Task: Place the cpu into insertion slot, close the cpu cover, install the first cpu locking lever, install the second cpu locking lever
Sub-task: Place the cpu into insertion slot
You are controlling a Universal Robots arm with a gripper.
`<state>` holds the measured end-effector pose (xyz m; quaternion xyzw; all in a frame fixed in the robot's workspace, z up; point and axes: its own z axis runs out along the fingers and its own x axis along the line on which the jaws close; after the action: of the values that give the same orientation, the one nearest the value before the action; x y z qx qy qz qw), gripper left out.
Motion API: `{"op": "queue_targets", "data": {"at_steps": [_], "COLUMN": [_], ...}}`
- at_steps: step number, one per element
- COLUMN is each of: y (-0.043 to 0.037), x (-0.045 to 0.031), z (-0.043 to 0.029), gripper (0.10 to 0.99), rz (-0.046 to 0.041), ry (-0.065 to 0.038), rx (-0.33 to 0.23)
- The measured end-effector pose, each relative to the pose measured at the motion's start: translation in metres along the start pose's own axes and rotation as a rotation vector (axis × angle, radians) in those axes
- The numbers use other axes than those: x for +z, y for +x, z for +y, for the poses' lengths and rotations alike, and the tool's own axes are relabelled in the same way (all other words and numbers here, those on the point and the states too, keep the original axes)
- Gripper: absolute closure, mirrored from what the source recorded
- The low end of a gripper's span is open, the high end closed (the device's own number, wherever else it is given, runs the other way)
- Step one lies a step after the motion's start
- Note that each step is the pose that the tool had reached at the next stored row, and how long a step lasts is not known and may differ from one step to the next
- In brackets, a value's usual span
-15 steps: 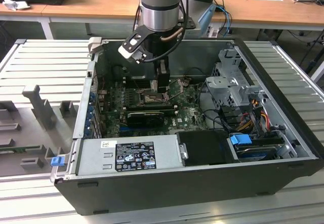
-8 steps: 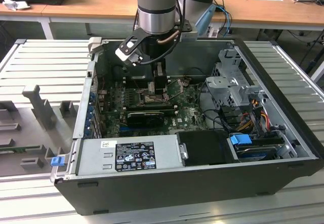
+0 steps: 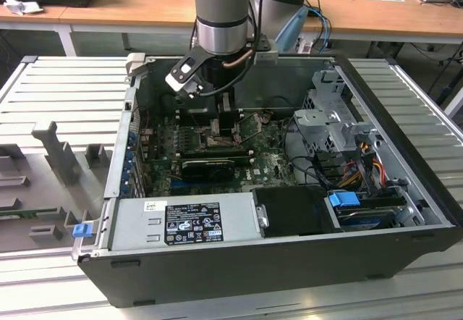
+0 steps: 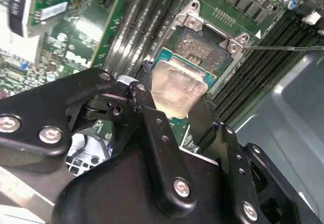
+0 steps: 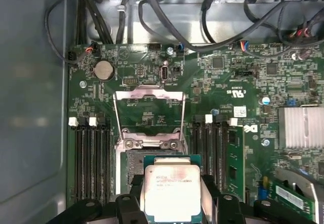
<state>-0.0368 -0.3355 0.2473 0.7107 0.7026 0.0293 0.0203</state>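
Surface: ribbed grey metal desk (image 3: 65,81). A black computer case (image 3: 253,262), side panel off, lies on it at the middle. Wooden tables (image 3: 130,1) run along the room behind.

Inside the case: green circuit board (image 5: 243,77) flat on the case floor. The square dark-rimmed insertion slot (image 5: 132,159) sits mid-board between two banks of long black memory slots (image 5: 91,158). The thin dark-silver frame cpu cover (image 5: 150,94) stands swung open off the slot's far edge.

Black two-finger end effector (image 5: 172,196) reaches down into the case from the grey arm (image 3: 221,16). It is clamped on the small square silvery-topped cpu (image 5: 172,191), with one finger on each of two opposite edges.

Cpu orientation: flat, metal lid up. Square, so no long axis. In the first wrist view its edges run parallel to the slot rim. It overlaps the slot's near half; contact with the pin field cannot be told.
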Motion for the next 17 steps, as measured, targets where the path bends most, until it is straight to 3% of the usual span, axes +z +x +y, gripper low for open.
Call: {"op": "queue_targets", "data": {"at_steps": [6,17], "y": [0.0037,0.0035], "x": [0.0186,0.0262], "z": [-0.0059,-0.0066], "gripper": [0.557,0.557], "rz": [0.0,-0.0002], "ry": [0.0,0.0], "rx": [0.0,0.0]}}
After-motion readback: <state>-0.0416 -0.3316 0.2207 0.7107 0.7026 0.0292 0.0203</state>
